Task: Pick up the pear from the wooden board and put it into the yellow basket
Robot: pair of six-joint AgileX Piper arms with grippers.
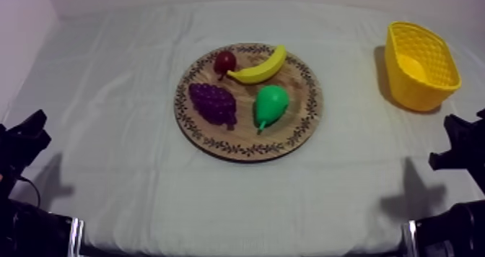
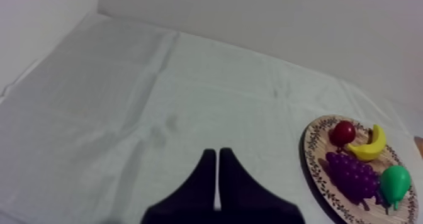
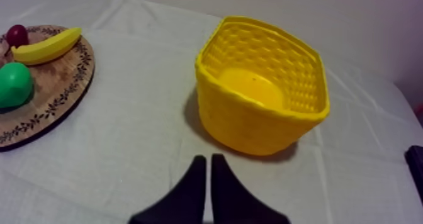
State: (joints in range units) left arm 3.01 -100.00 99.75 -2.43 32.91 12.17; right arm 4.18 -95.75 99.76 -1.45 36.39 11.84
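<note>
Both tools are at rest low at their own sides of the desk (image 1: 130, 173), and neither is near the fruit. Seen from its own wrist, the left tool (image 2: 217, 152) is clenched on nothing, its two black fingers lying together as a narrow wedge over bare cloth (image 2: 157, 100). The right tool (image 3: 208, 157) is clenched the same way, pointing at the basket (image 1: 411, 94) just ahead of it.

By my reading, the task has not begun. The pear (image 1: 271, 105) lies on its side on the board (image 1: 242, 141), on the half nearer the basket, with its narrow end toward the front edge of the desk. A gap separates it from the grapes (image 1: 214, 103) beside it. The banana (image 1: 258, 68) lies behind it, with the small red fruit (image 1: 224, 61) against the banana's left tip. The basket stands upright, well apart from the board, at the right of the desk, and what shows of its floor is bare. Reaching, gripping, lifting, carrying and dropping are all left to do. The right arm looks the likelier one for it, being on the basket's side.

From above, whether the banana's near end touches the pear is hard to tell. The basket's front wall hides part of its inside there. Both wrist views cut off part of the board, and the right one shows just a slice of the pear. A dark shape at the edge of the right wrist view, beyond the basket, cannot be made out.
</note>
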